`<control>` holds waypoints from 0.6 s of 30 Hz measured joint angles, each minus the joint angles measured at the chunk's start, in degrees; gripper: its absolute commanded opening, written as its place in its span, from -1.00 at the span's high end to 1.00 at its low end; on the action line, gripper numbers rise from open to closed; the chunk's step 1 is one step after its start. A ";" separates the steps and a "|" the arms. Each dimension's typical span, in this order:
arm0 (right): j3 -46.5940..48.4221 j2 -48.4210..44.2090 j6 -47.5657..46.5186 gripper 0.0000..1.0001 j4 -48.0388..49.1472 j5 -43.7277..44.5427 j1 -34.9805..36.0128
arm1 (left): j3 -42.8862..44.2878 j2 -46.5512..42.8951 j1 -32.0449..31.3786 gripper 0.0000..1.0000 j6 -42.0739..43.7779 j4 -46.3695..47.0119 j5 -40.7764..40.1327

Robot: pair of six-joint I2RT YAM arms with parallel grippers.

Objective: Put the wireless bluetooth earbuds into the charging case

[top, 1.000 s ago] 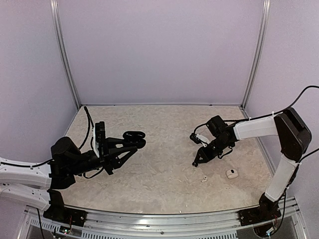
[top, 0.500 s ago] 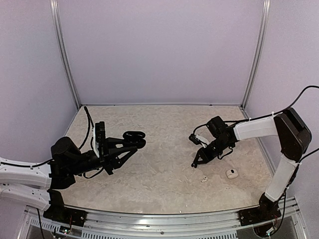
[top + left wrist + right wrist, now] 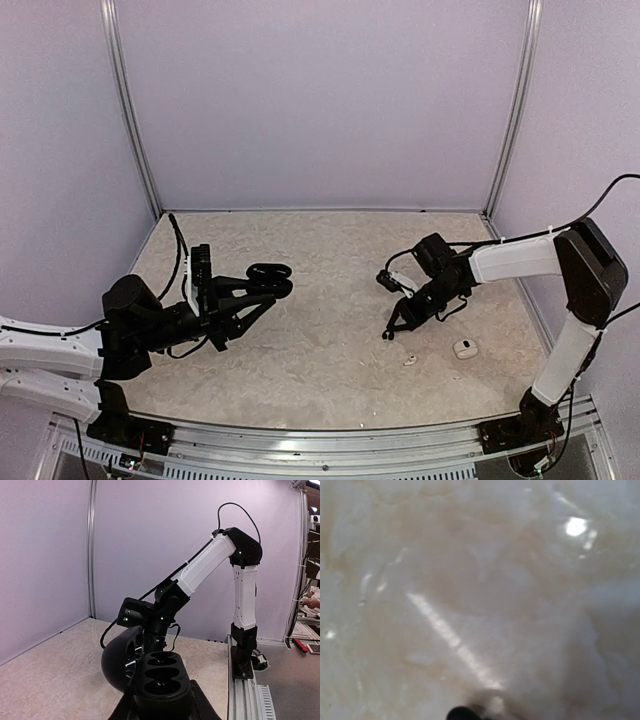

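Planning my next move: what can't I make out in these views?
Right wrist view: blurred; dark blob at bottom edge cut off, unidentifiable.
Top view: anything in the right hand is too small.
Left wrist view: open black oval plastic case wells too dark to tell contents.
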 measured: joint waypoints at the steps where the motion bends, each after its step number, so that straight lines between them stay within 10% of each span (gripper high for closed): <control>1: -0.02 -0.55 0.00 1.00 -0.33 0.13 0.26 | 0.00 0.00 0.00 1.00 0.00 0.00 0.00; 18: 1.42 -20.76 -2.16 1.00 5.95 5.51 7.02 | -1.18 3.10 0.00 1.00 0.15 2.67 3.93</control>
